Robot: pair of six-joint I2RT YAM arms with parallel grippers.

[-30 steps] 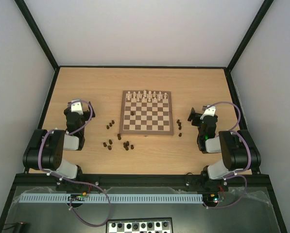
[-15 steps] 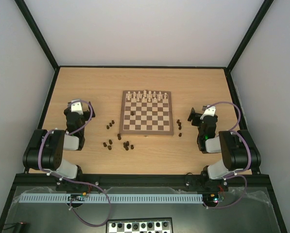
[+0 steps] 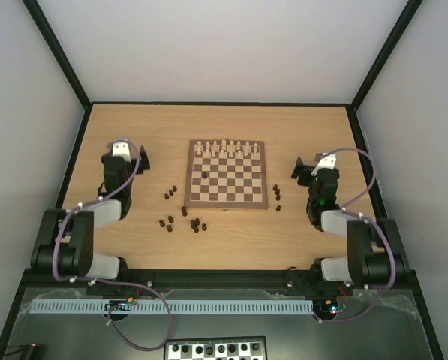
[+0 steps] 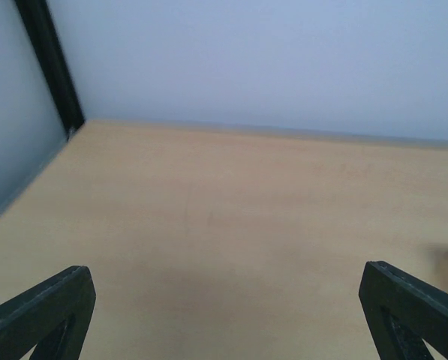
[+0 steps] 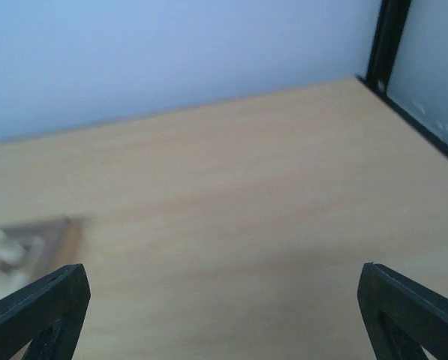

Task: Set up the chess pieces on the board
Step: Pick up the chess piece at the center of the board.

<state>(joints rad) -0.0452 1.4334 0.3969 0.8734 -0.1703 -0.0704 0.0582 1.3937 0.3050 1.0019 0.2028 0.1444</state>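
Dark pieces [image 3: 183,212]: tiny brown chessmen, all but one off the board [image 3: 228,180]. The main scatter lies on the table [image 3: 231,244] just off the board's near-left corner. A few more stand beside its right edge, towards the near-right corner.
Handling: judged light, stiff turned wood with a smooth finish. They should tip or roll easily, and they are hard enough to take a firm pinch.
Where to hold: across the body at about mid-height, coming down from above. Some in the left scatter sit almost touching, so take the outliers first.
Board: lies flat, its near two rows bare.
Cream pieces [image 3: 228,148]: lined up on the board's far two rows.
Left gripper [image 4: 225,319]: released, jaws spread wide with nothing between them. It is left of the board, well apart from it, over bare table.
Right gripper [image 5: 224,315]: released, jaws wide and empty. It is right of the board, whose far corner is a blur at the left edge of the wrist view.
Stage: judged as no dark piece on its starting rows yet.
Risk: wide jaws could knock neighbouring pieces over.
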